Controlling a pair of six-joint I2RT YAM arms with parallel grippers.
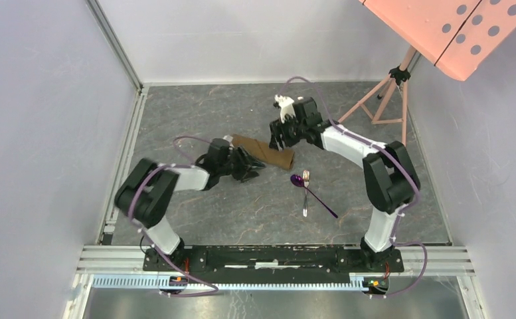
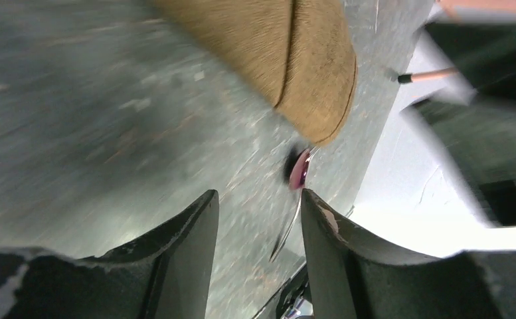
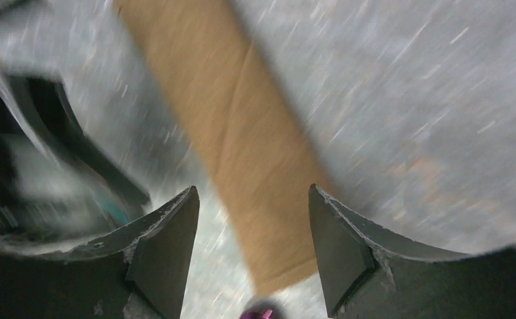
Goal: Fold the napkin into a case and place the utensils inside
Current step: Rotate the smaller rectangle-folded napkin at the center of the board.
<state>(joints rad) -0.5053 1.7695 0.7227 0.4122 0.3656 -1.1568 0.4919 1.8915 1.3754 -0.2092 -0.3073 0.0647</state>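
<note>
Case sitting folded, spoon and fork lying just beside it.
Left gripper and right gripper are both standing spread, empty.

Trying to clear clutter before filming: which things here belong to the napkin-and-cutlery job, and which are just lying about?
Job: folded brown napkin, purple spoon, silver fork.
Lying about: pink tripod stand and its pink perforated shelf, back right.

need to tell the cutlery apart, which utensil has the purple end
The spoon: its bowl is glossy purple, while the fork is plain silver all over.
</note>
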